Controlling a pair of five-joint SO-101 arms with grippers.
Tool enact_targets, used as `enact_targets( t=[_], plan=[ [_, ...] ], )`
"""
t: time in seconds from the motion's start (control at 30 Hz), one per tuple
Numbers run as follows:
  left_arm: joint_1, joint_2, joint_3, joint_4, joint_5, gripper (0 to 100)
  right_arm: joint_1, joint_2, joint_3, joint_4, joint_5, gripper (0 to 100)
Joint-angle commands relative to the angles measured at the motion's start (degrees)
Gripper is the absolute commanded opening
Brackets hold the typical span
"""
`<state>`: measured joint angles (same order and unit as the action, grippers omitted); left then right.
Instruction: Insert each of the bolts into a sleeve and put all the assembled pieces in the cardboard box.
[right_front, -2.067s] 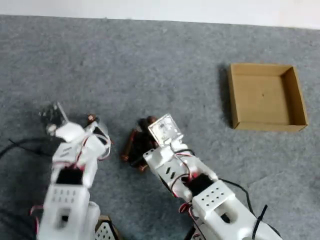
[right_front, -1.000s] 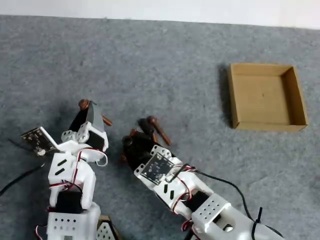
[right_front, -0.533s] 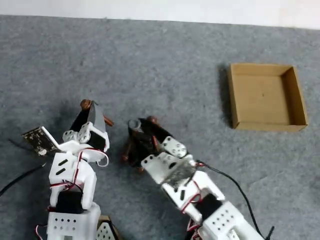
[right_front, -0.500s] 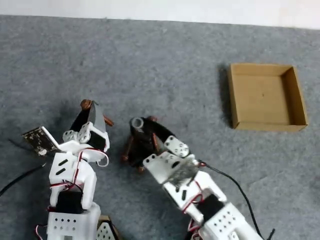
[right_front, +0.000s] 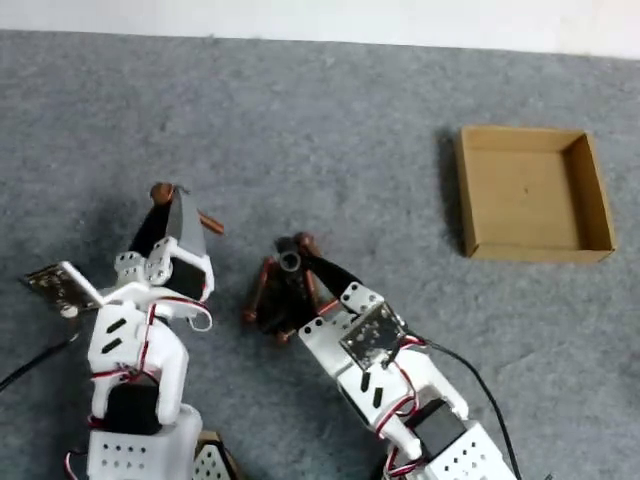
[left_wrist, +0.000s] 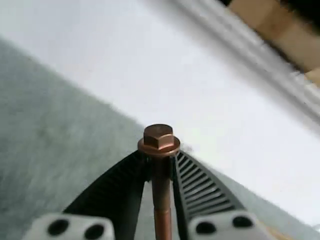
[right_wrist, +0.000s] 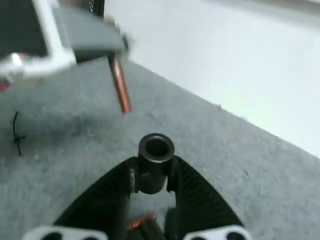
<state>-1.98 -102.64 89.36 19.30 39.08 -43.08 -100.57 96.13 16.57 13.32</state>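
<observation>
My left gripper (right_front: 173, 213) is shut on a copper bolt (right_front: 164, 194), held above the carpet with its hex head (left_wrist: 159, 140) just past the black fingers (left_wrist: 196, 189). My right gripper (right_front: 296, 272) is shut on a black sleeve (right_front: 289, 263), open end up (right_wrist: 156, 148). The bolt's shank (right_wrist: 120, 85) hangs in the other arm's gripper, beyond the sleeve in the right wrist view. More copper bolts and dark sleeves (right_front: 262, 296) lie piled under the right gripper. The cardboard box (right_front: 532, 193) stands at the far right, nothing inside.
Grey carpet (right_front: 320, 130) covers the table, with a white wall strip along the far edge. Black cables (right_front: 30, 360) trail near the left arm's base.
The left arm lifted its bolt and shifted it slightly away and left. The right arm raised the sleeve off the pile and turned it upright.
</observation>
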Motion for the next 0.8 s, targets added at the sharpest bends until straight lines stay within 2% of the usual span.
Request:
enact_targets(
  t=[0.0,0.2,0.33,0.77],
  plan=[
    [8.4,-1.63,-4.09,-1.58,0.0,0,0.66,0.22,8.13,1.89,5.27,0.3],
    [17.8,-1.54,-3.21,-1.58,-0.35,0,0.75,0.22,8.13,4.0,7.3,0.3],
    [21.23,-1.54,-2.33,-1.58,-6.68,0,0.75,0.22,8.13,4.09,7.3,0.3],
    [23.34,-1.63,-5.23,-1.49,-8.0,0,0.75,0.31,8.13,5.32,9.14,0.3]
  ],
)
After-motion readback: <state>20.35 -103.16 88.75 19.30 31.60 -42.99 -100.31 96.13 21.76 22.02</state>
